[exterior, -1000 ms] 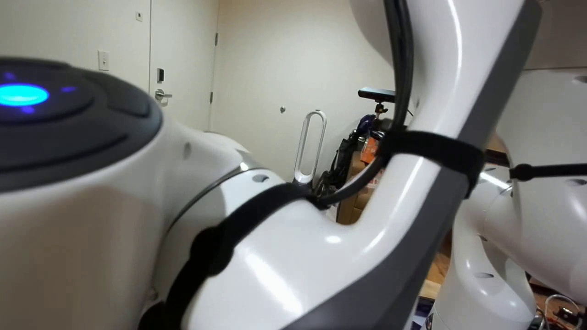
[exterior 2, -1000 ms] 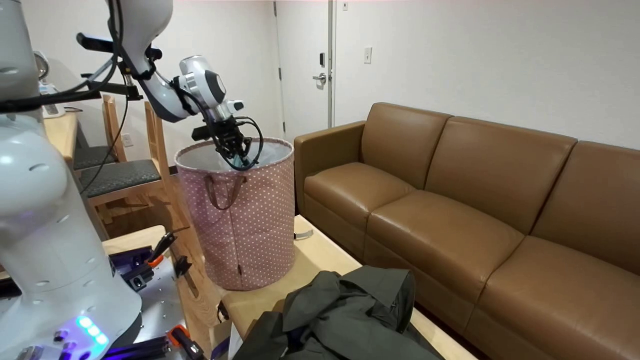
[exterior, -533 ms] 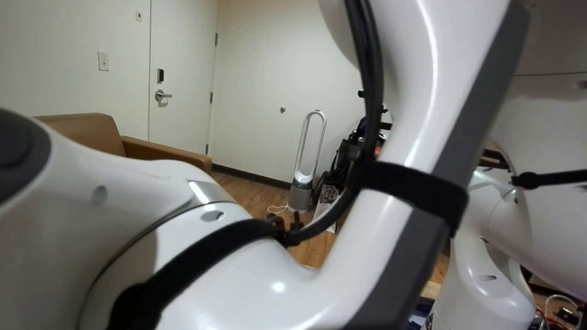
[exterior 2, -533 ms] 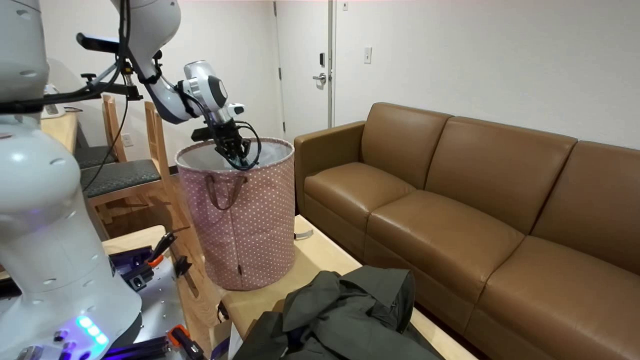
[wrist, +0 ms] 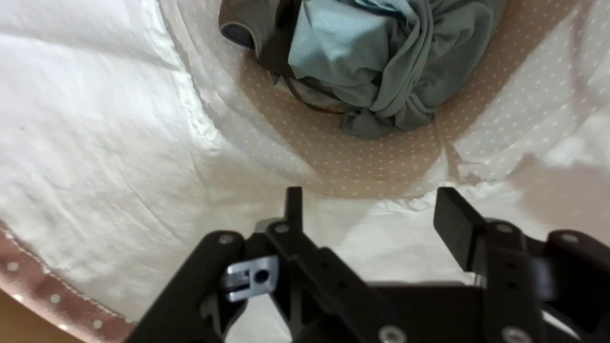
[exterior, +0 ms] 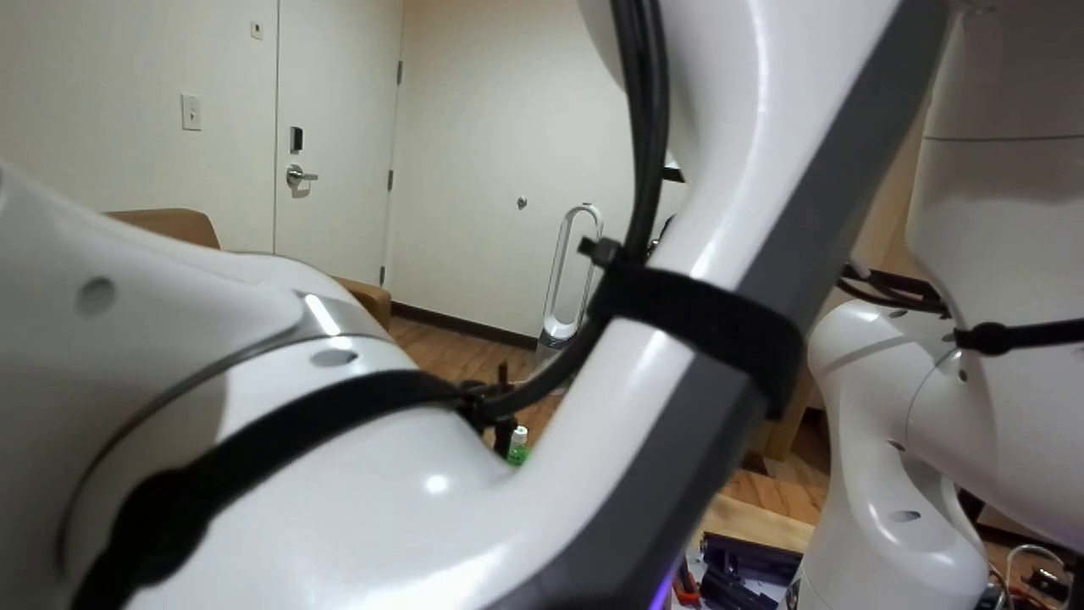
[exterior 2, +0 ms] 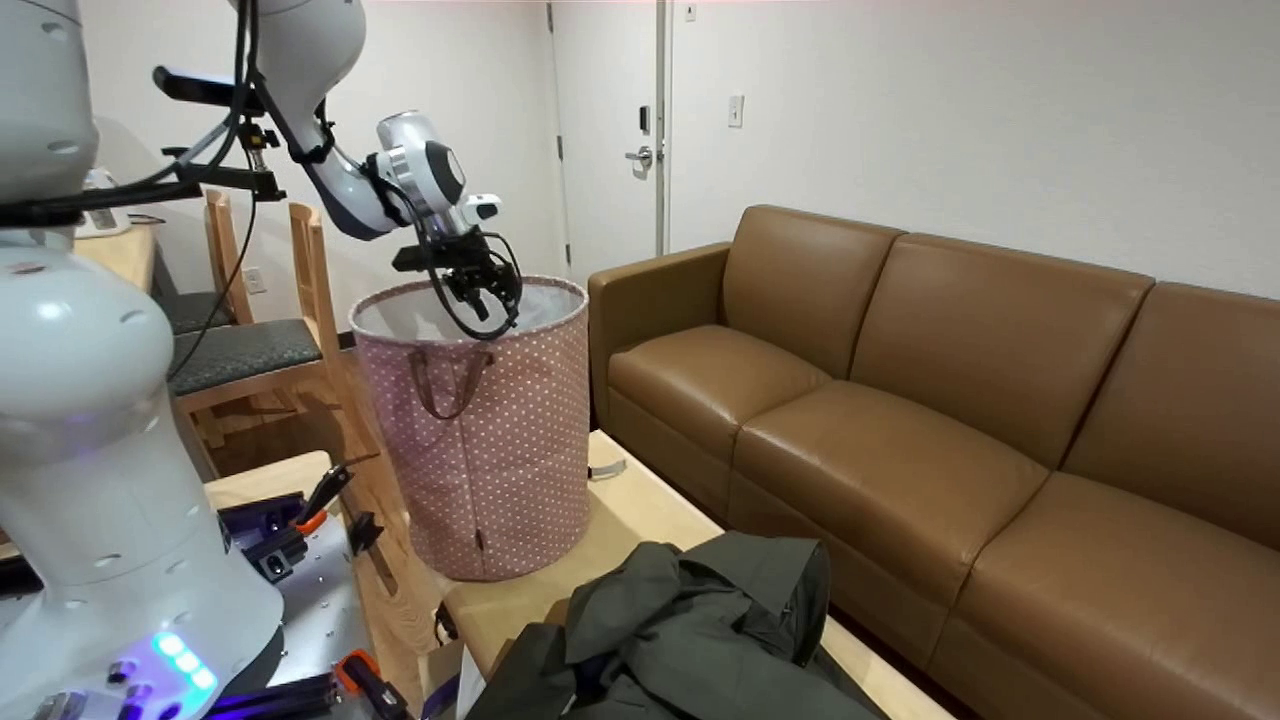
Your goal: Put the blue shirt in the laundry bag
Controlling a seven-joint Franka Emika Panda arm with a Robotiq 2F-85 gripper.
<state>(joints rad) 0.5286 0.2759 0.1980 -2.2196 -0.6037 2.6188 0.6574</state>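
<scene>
The blue shirt (wrist: 345,50) lies crumpled at the bottom of the laundry bag, seen in the wrist view below and clear of my fingers. Pink with white dots outside, the laundry bag (exterior 2: 480,460) stands upright on a low wooden table; its pale lining (wrist: 95,143) fills much of the wrist view. My gripper (wrist: 370,200) is open with nothing between its fingers. In an exterior view the gripper (exterior 2: 487,308) hangs over the bag's mouth, its tips around rim height. The bag's rim hides the shirt there, and the arm blocks both in the remaining exterior view.
A dark garment (wrist: 264,28) lies beside the shirt inside the bag. The dark green jacket (exterior 2: 700,630) is heaped on the table (exterior 2: 640,500) in front of the bag. A brown sofa (exterior 2: 900,400) runs alongside, and chairs (exterior 2: 250,350) stand behind.
My gripper has opened, and the bluish cloth at its tips is gone from between them. The gripper has lifted slightly; the arm's links have shifted left in an exterior view.
</scene>
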